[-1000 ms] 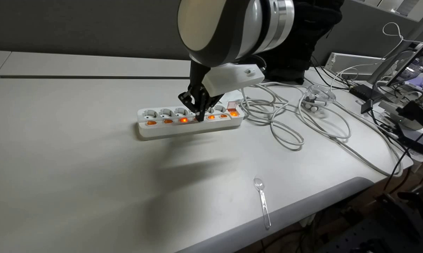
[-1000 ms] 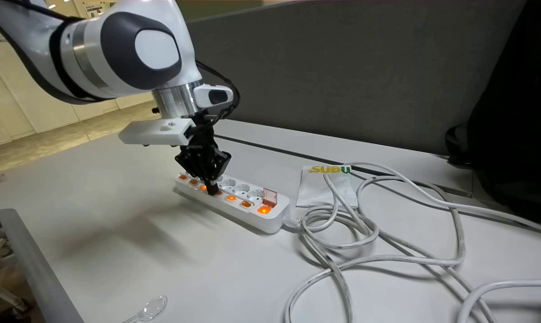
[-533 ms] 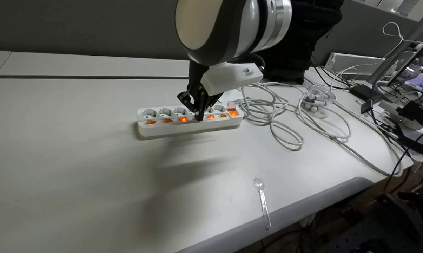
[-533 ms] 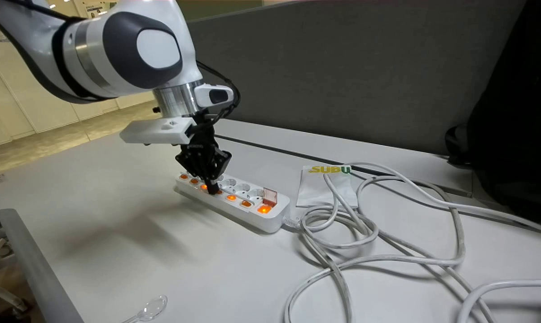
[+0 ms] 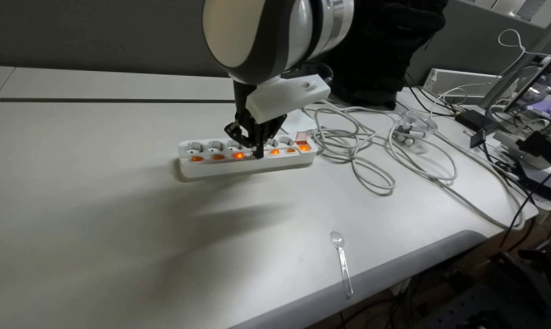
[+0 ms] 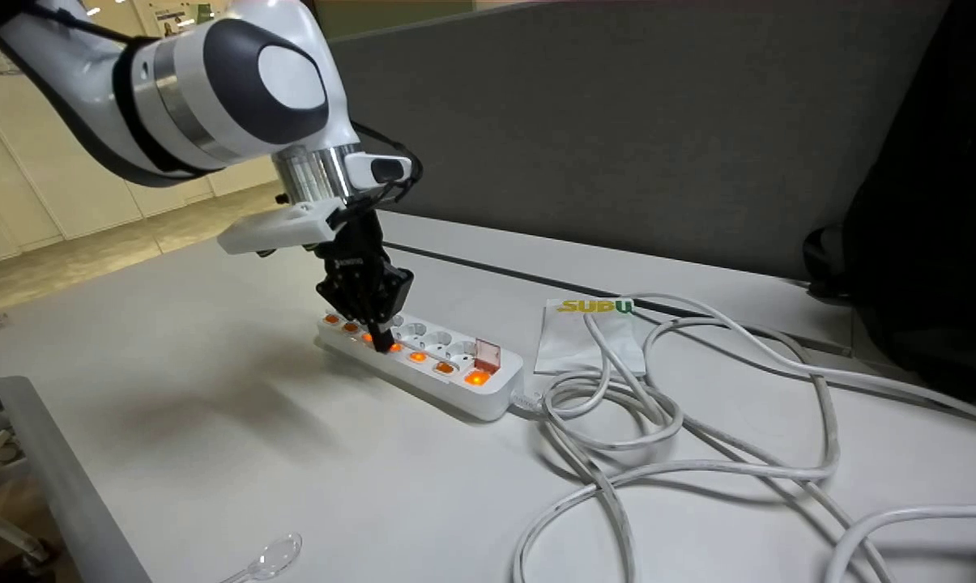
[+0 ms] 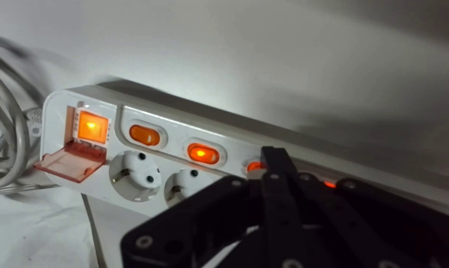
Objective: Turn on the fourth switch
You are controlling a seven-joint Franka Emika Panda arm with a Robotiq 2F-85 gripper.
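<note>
A white power strip (image 5: 248, 168) lies on the table, with a row of orange switches beside its sockets; it also shows in an exterior view (image 6: 423, 380) and in the wrist view (image 7: 172, 121). My gripper (image 5: 258, 153) is shut and empty, pointing down, its tips at the fourth switch (image 6: 395, 346). That switch is partly hidden by the fingertips in the wrist view (image 7: 255, 166); its visible part looks bright orange-red. The switches on either side of it, the third (image 5: 238, 156) and the fifth (image 5: 275, 151), glow. The main switch (image 7: 92, 126) glows under its raised clear red cover.
Coiled grey-white cables (image 5: 348, 141) lie beside the strip's cord end. A white paper packet (image 6: 589, 336) lies behind it. A clear plastic spoon (image 5: 342, 262) lies near the table's front edge. A black bag (image 5: 385, 50) stands against the grey partition (image 6: 617, 138).
My arm and wrist have shifted and tilted, leftward in an exterior view, while the fingertips stay at the fourth switch. That switch shows more and looks brighter in an exterior view.
</note>
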